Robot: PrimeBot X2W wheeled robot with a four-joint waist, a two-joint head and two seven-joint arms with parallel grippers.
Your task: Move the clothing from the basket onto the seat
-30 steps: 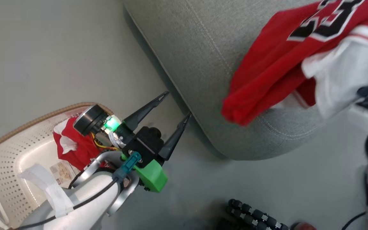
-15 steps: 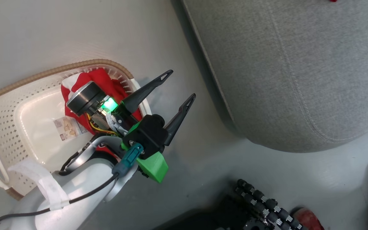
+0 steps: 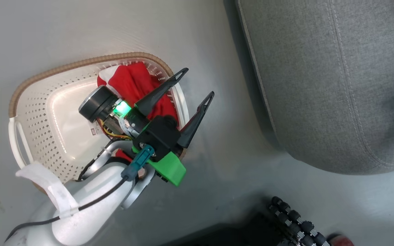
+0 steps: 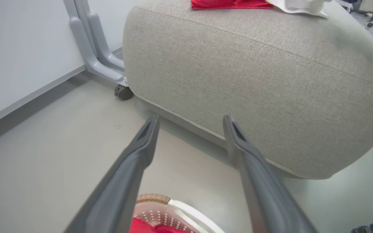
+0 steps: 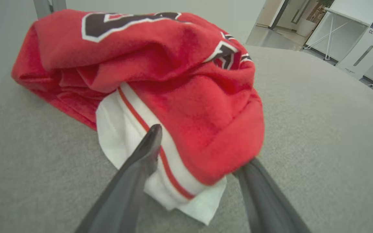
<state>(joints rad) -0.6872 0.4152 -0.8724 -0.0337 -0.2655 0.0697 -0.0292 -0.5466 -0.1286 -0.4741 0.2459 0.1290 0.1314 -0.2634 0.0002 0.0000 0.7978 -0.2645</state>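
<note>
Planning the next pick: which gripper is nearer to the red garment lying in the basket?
Left. The left gripper hangs open above the basket, over the red garment; the right gripper is away on the seat, open around the jersey.

A red jersey (image 5: pixel 180 81) with black-and-white lettering and a white, red-striped hem lies crumpled on the grey woven seat (image 5: pixel 319 129), bunched between the spread fingers of the right gripper (image 5: pixel 202 148). A second red garment (image 3: pixel 132 82) sits in the cream perforated basket (image 3: pixel 39 112), beneath the left gripper (image 3: pixel 198 81), beside the seat.
</note>
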